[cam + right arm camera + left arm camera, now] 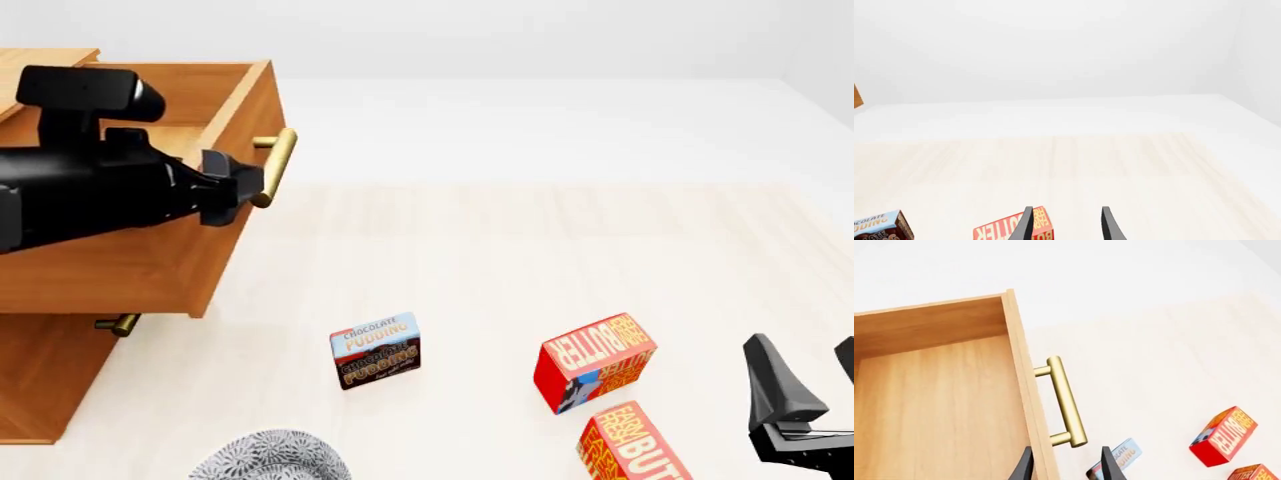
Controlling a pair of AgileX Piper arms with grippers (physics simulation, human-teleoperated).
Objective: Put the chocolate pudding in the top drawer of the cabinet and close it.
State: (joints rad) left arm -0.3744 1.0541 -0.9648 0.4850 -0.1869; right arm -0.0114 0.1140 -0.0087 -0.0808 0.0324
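Simulated tabletop workspace, apparently no furnished room: a pale wood-grain table (534,260) and blank white surroundings, bearing only a wooden cabinet (134,270), grocery boxes (595,362) and a grey patterned round object.

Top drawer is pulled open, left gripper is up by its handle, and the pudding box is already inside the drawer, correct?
Not quite. The top drawer is open and the left gripper is by its handle, but the pudding box stands on the table, as the front view shows.
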